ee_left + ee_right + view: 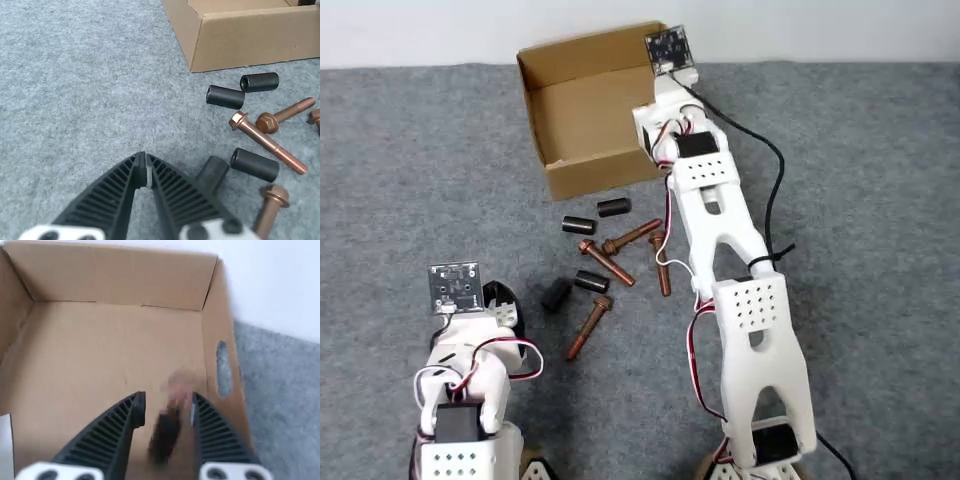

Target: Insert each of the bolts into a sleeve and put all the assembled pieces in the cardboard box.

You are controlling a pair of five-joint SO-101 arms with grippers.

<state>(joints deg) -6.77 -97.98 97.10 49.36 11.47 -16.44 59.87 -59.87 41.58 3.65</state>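
The cardboard box [582, 160] stands open at the back of the table. My right gripper [167, 402] hangs over the box floor [100, 350], open. A blurred assembled piece [166, 432], a dark sleeve with a copper bolt head, is between its fingers, loose. Several copper bolts [606, 262] and several black sleeves [578, 225] lie scattered in front of the box. My left gripper [145, 161] is shut on nothing, low over the carpet. The nearest sleeve [212, 172] lies just beside it, with a bolt [270, 210] close by.
Grey carpet [410, 180] covers the table. The right arm [720, 230] stretches along the right side of the loose parts, with its cable [775, 190] looping out. A hand hole [222, 367] is in the box wall near the right gripper.
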